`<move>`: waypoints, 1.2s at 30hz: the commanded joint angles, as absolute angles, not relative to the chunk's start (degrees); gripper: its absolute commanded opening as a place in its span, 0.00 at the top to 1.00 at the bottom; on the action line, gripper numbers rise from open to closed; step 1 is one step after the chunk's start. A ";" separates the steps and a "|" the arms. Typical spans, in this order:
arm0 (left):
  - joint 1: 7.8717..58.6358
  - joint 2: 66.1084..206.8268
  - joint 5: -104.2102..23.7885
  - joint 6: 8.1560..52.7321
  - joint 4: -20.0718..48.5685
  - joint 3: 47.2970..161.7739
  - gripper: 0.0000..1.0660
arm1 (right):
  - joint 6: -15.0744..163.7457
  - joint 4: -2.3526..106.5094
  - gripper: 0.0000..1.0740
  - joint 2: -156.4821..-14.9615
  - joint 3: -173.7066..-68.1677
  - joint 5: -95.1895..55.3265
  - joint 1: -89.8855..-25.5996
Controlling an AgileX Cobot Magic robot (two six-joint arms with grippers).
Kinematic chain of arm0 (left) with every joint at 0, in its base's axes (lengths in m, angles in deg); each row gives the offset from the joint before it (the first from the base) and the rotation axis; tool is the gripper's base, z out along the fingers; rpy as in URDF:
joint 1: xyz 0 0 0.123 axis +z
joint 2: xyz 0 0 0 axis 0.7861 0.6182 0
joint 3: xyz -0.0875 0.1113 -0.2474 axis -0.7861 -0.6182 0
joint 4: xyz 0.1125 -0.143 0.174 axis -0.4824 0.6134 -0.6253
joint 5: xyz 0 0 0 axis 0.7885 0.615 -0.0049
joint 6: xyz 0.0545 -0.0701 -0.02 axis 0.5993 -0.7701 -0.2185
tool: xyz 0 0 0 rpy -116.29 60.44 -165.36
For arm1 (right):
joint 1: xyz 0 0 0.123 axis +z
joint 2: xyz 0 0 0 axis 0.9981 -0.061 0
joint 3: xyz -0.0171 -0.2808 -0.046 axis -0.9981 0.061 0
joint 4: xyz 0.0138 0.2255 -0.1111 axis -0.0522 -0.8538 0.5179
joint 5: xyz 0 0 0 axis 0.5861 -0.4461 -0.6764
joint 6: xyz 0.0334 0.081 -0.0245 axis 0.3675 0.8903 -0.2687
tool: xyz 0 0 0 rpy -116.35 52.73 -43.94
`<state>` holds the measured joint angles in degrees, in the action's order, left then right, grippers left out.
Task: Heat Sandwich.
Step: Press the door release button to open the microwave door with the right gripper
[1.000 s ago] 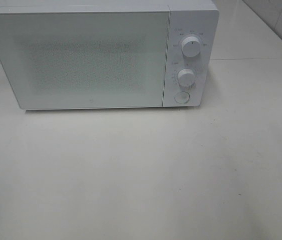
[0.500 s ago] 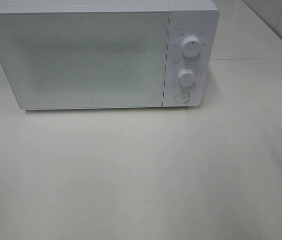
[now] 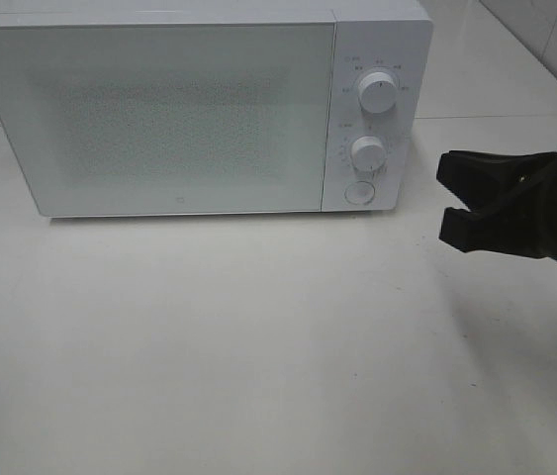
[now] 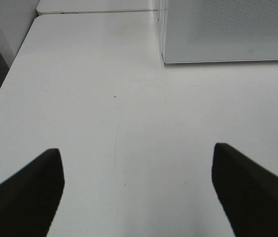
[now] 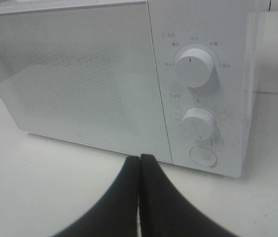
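Our right gripper (image 5: 139, 168) is coming into view beside the microwave (image 3: 159, 119), fingers clenched empty; our left gripper (image 4: 136, 148) is hanging released.

table (image 3: 258, 346): pale | microwave (image 3: 179, 114): white, door shut, standing on table | panel right of door: upper knob (image 3: 378, 92) over lower knob (image 3: 368, 153), round button (image 3: 359, 193) lowest | marks round knobs: seemingly lettering, too small to read

Bright diffuse light, soft shadow under microwave (image 3: 179, 212), mild grain, wrist views' foreground blurry.
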<state>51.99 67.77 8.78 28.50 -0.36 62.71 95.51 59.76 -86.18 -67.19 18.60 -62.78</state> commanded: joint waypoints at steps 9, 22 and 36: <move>52.05 66.80 8.09 28.27 0.15 62.54 0.29 | 137.50 48.87 1.00 -107.32 -67.19 44.50 -61.01; 52.05 66.80 8.09 28.27 0.15 62.54 0.29 | 166.04 53.51 1.00 -123.48 -70.92 54.52 -61.01; 52.05 66.80 8.09 28.27 0.15 62.54 0.29 | 161.45 47.61 1.00 -128.46 -83.29 43.58 -61.01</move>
